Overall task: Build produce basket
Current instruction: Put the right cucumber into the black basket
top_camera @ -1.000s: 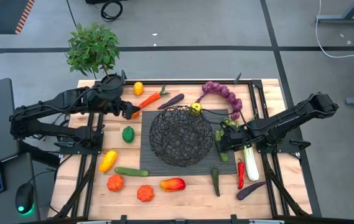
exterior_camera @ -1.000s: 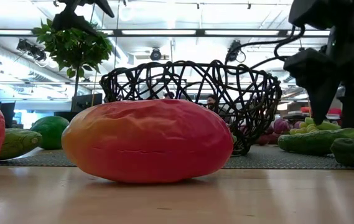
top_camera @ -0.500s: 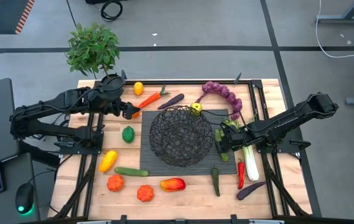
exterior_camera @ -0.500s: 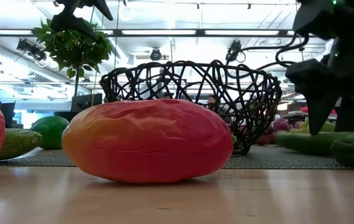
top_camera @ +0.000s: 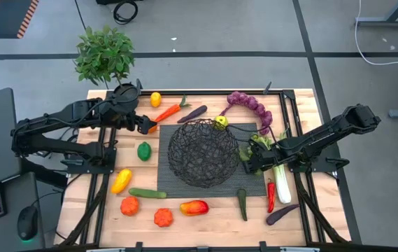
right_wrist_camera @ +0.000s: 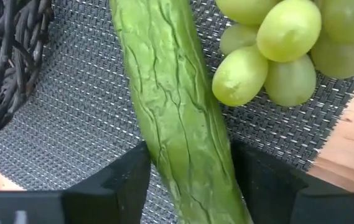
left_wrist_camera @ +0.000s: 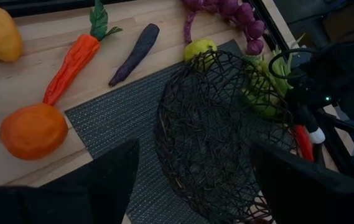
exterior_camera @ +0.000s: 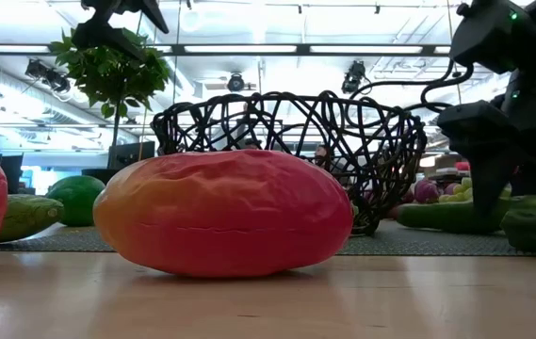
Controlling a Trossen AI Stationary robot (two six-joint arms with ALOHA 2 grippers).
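The black wire basket (top_camera: 203, 152) stands on a grey mat (top_camera: 178, 185) at the table's middle, and produce lies all around it. My right gripper (top_camera: 249, 162) is down at the basket's right side, its fingers astride a green cucumber (right_wrist_camera: 177, 112) that lies on the mat beside green grapes (right_wrist_camera: 276, 50). My left gripper (top_camera: 146, 124) hangs open above the table's far left, near the carrot (top_camera: 167, 112) and an orange fruit (left_wrist_camera: 33, 130), with nothing between its fingers. My right gripper pinches the cucumber's two long sides (right_wrist_camera: 155, 155) between its two fingers (right_wrist_camera: 124, 180), at about the middle of what shows. The fingers come from above, slanting down, and lie across the cucumber. The cucumber rests flat on the mat.
Right of the basket lie a string of purple onions (top_camera: 251, 105), a leek (top_camera: 280, 178), a red chili (top_camera: 271, 196) and an aubergine (top_camera: 281, 213). Tomatoes (top_camera: 129, 205), a yellow pepper (top_camera: 121, 180) and a red-orange fruit (top_camera: 194, 207) lie near the front. A potted plant (top_camera: 104, 56) stands far left.
My right gripper has sunk onto the cucumber, and its fingers now reach down beside it in the low view. The cucumber's end has shifted a little toward the basket while it stays on the mat.
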